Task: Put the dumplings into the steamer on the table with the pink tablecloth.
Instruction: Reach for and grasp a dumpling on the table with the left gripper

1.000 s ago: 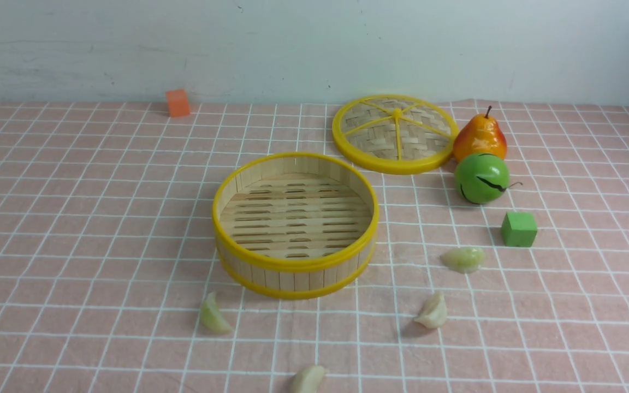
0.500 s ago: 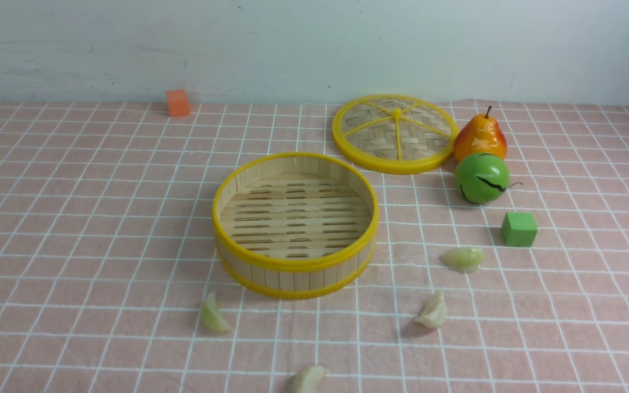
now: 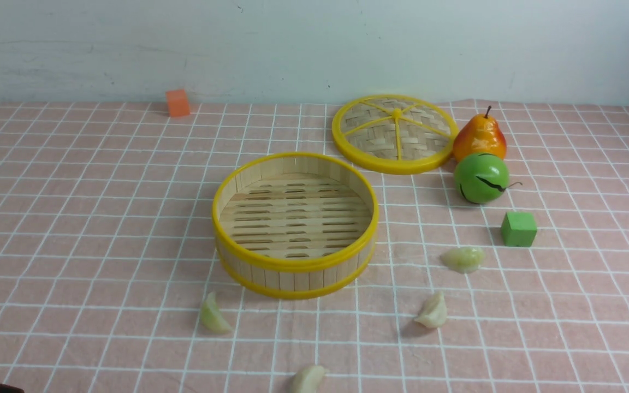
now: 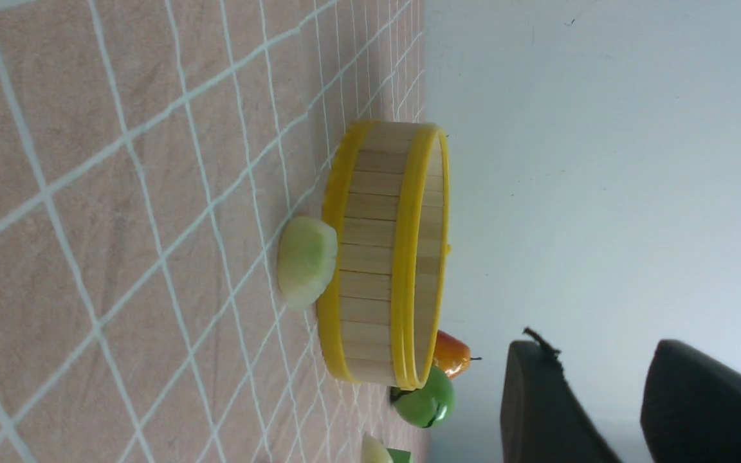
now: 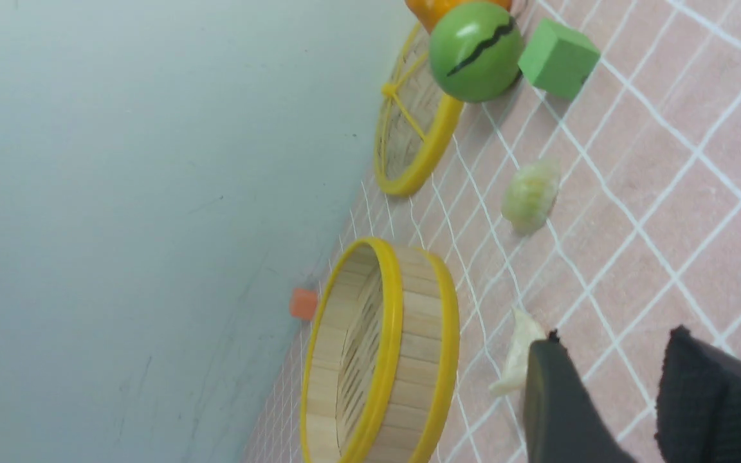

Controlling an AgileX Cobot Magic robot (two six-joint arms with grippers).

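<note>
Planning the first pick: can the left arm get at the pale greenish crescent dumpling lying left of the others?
Probably yes. The pale greenish crescent dumpling lies alone on the pink checked tablecloth near the round wooden-slat steamer; nothing stands between it and the left gripper, whose jaws are open and empty.

The steamer is matt wood, the pink tablecloth soft cloth.

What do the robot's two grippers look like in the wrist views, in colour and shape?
The left gripper has two broad matte black fingers with rounded tips. The right gripper looks the same; one finger shows a fine ribbed texture. No cables or markings are visible. The front view shows only a small dark part at its lower edge.
</note>
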